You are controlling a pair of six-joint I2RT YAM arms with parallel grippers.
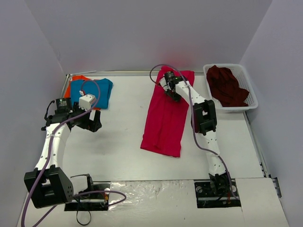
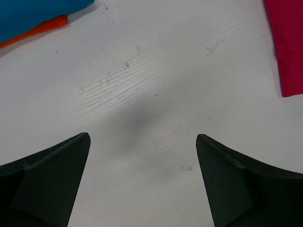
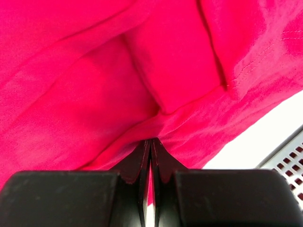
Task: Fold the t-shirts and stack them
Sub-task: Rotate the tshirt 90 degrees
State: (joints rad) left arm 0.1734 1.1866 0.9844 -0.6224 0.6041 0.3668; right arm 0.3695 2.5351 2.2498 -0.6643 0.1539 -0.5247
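Note:
The crimson-pink t-shirt (image 1: 163,118) lies as a long folded strip in the middle of the table, running from far to near. My right gripper (image 1: 171,90) is at its far end, shut on a pinch of the pink cloth (image 3: 142,80); the fingertips (image 3: 146,151) are closed together with fabric bunched between them. A blue t-shirt (image 1: 97,90) lies folded on an orange t-shirt (image 1: 75,84) at the far left. My left gripper (image 1: 93,122) hovers just in front of that pile, open (image 2: 142,136) over bare table, holding nothing. A dark maroon t-shirt (image 1: 227,85) lies crumpled in the basket.
The white mesh basket (image 1: 251,97) stands at the far right against the wall, its corner (image 3: 286,161) showing in the right wrist view. Grey walls enclose the table on three sides. The blue (image 2: 33,14), orange (image 2: 42,28) and pink (image 2: 289,42) cloth edges border the left wrist view.

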